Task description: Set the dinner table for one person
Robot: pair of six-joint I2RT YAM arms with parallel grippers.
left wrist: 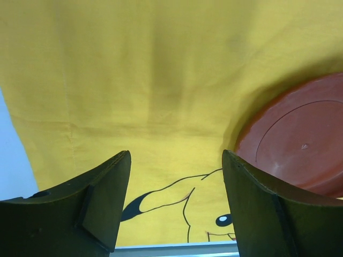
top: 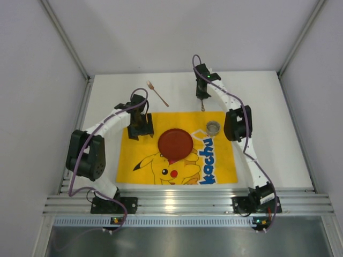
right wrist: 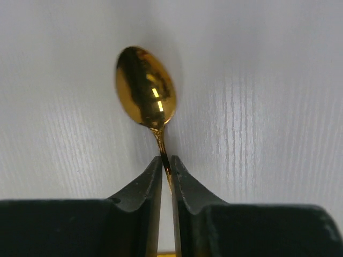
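The white dinner table point(top: 268, 123) carries a yellow cartoon mat point(top: 139, 152) with a dark red plate point(top: 174, 143) and a small glass cup point(top: 213, 127) on it. A gold fork point(top: 158, 93) lies on the white top beyond the mat. My right gripper point(top: 202, 101) is shut on the handle of a gold spoon point(right wrist: 146, 88), just past the mat's far edge; its bowl points away over the white tabletop point(right wrist: 278, 107). My left gripper point(left wrist: 176, 160) is open and empty over the mat's left part point(left wrist: 134, 80), with the plate point(left wrist: 300, 139) to its right.
A ribbed aluminium rail point(top: 182, 203) runs along the table's near edge, with both arm bases on it. Grey walls enclose the table on the left, right and back. Bare white tabletop lies right of the mat point(top: 273, 155).
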